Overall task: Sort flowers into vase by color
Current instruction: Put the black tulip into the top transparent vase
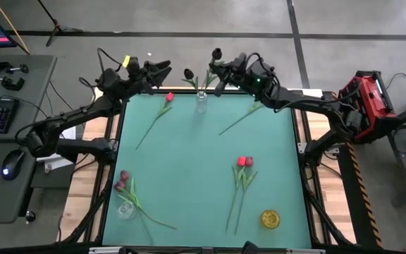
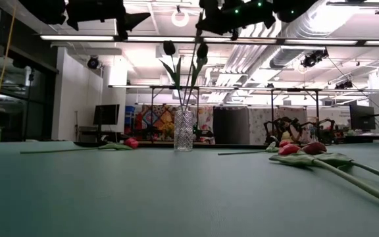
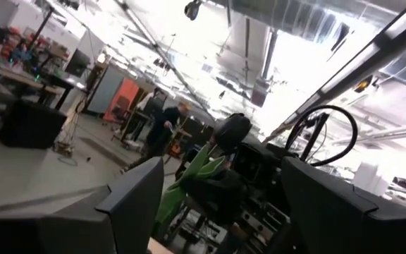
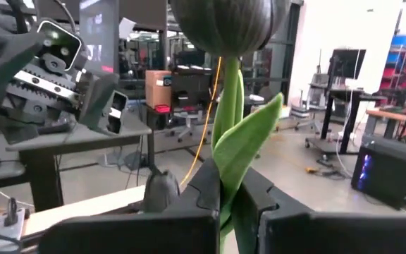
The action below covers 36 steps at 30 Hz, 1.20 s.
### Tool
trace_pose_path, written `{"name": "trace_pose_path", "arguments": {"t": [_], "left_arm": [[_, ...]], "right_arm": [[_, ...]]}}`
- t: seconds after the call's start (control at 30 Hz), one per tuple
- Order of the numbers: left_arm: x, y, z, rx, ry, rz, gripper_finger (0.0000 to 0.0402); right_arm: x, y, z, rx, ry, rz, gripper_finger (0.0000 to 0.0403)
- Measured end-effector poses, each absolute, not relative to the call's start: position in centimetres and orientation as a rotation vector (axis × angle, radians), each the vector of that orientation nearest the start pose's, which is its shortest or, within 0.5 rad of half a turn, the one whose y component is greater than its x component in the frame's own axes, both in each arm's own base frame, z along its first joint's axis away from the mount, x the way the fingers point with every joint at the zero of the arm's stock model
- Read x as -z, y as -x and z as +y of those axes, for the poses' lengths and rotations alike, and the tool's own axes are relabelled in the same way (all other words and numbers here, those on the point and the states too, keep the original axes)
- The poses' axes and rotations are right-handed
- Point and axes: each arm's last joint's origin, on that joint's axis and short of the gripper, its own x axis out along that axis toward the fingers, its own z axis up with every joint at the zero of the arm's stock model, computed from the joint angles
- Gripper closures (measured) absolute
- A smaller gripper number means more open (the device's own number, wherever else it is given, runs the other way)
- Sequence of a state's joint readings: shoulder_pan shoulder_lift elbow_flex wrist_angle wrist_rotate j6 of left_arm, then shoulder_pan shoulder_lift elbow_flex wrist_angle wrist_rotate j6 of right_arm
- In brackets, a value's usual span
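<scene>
Two black tulips at the far vase, six stems still on the counter

Six flowers lie loose on my green counter.

Nearest edge, high view:
- A small clear vase at the left corner, with two dark pink tulips lying beside it, stems crossing toward the near edge.
- A yellow round vase at the right corner.
- Two red tulips just beyond the yellow vase, heads side by side, stems pointing back to the near edge.

Middle to far:
- One red tulip lying on a slant, left of centre, head toward the far edge.
- One stem lying on a slant at the far right; I cannot tell its head colour, as the right arm covers it.

Far edge:
- A clear cut-glass vase standing upright, holding one black tulip.
- Right pincer above that vase, clenched on the stem of a second black tulip, whose stem reaches down into the vase.
- Left pincer just left of the vase, raised, fingers released and holding nothing.
</scene>
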<state>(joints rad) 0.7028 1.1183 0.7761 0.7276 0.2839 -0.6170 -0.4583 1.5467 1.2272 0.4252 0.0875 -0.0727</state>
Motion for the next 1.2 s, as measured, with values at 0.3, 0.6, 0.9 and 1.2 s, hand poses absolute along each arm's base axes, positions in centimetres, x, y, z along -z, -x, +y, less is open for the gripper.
{"name": "trace_pose_path", "arguments": {"t": [0.3, 0.6, 0.9, 1.2], "left_arm": [[-35.4, -19.0, 15.2, -0.288, 0.403, -0.477, 0.0126], [-35.3, -19.0, 15.2, -0.289, 0.404, -0.475, 0.0126], [-35.3, -19.0, 15.2, -0.296, 0.379, -0.468, 0.0126], [-35.3, -19.0, 15.2, -0.296, 0.380, -0.468, 0.0126]], "right_arm": [[-35.9, -32.3, -16.6, 0.571, 0.085, 0.001, 0.0403], [-34.6, -33.3, -17.0, 0.558, 0.052, 0.016, 0.0403], [-34.6, -33.3, -17.0, 0.546, -0.016, 0.003, 0.0403], [-33.7, -33.3, -16.9, 0.535, -0.075, 0.082, 0.0394]]}}
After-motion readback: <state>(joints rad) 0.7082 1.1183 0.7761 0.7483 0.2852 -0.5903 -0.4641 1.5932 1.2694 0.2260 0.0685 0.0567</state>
